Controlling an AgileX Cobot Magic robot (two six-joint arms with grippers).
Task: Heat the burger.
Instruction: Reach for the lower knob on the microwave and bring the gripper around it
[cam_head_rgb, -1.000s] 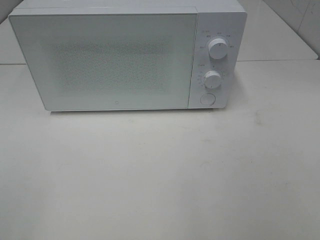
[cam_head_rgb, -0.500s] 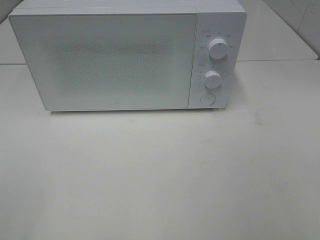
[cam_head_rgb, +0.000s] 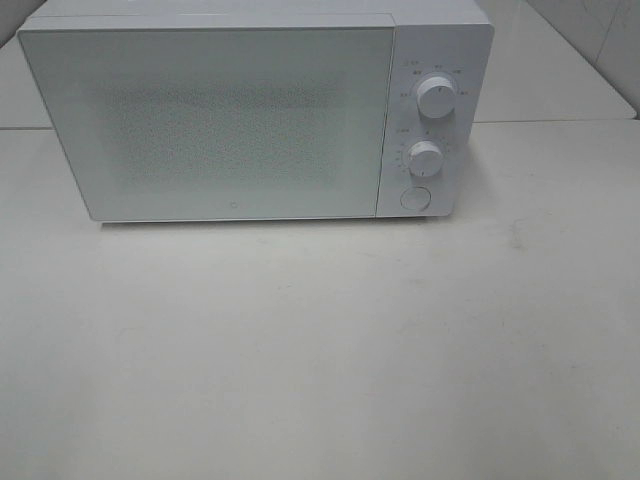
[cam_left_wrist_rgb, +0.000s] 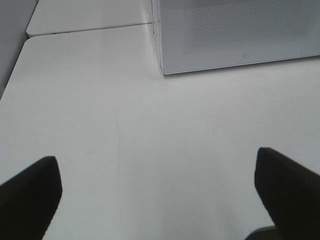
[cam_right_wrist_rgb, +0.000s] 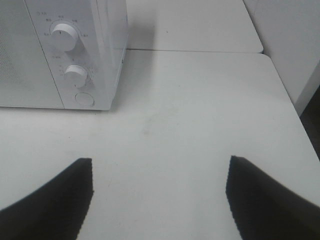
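The microwave (cam_head_rgb: 255, 115) hides its inside (door (cam_head_rgb: 200, 130) shut).

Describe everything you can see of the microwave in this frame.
The microwave is a white, boxy countertop unit standing upright and level on the pale table. Its wide door, with a speckled mesh window, is shut, so nothing inside shows. A narrow control panel beside the door carries an upper knob, a lower knob and a round button below them, with markings too small to read. Only the table touches it.
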